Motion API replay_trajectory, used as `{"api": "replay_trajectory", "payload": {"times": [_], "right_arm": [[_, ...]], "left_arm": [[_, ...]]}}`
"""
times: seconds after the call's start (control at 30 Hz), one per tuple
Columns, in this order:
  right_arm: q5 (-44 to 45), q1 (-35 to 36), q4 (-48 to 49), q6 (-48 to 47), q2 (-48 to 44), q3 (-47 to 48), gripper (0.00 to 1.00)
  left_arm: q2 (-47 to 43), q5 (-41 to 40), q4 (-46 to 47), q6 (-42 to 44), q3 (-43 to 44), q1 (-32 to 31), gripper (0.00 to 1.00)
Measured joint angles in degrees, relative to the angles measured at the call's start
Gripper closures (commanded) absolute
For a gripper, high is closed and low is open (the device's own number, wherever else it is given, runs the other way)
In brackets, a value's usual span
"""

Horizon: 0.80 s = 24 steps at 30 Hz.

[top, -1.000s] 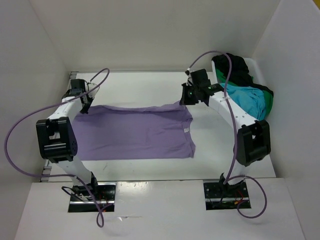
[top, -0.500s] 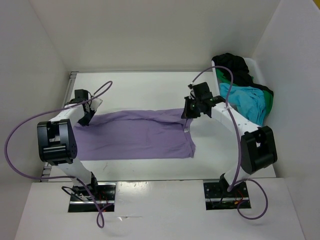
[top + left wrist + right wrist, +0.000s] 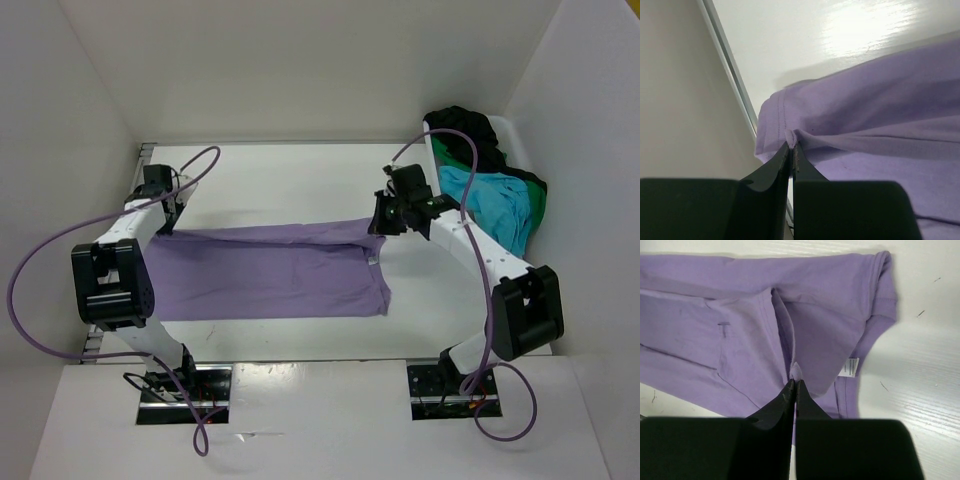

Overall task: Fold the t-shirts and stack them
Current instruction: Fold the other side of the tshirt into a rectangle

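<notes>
Lavender t-shirt (image 3: 270,275) partly folded at the centre-left of the table (image 3: 290,175). Left gripper (image 3: 791,146) at the shirt's 10 o'clock corner and right gripper (image 3: 794,381) at its 2 o'clock corner: jaws pressed together, each pinching a fold of its cloth. 3 other t-shirts (image 3: 495,200) heaped at the table's 2 o'clock.

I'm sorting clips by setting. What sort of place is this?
Probably a robot test cell, not a home: white panel walls box in a white table, a left arm and right arm are bolted at its near edge, and a lavender t-shirt lies on it.
</notes>
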Motion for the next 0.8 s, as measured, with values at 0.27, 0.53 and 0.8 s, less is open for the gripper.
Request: {"api": "replay_trajectory", "payload": {"times": [0.27,0.53,0.8], "right_arm": [[-1.79,0.0,-0.46,0.92,-1.18,-4.55,1.0],[-2.47,0.0,-2.58,1.86,2.69,-5.09,0.97],[-2.64,0.0,-6.73,3.17,8.11,-5.16,0.43]], "left_arm": [[0.11,-0.83,1.31,0.11,-4.11,0.0,0.93],[0.59,-1.22,1.75,0.15,-5.57,0.0,0.92],[-0.39,-1.38,-0.07,1.66,-6.19,0.0,0.41]]}}
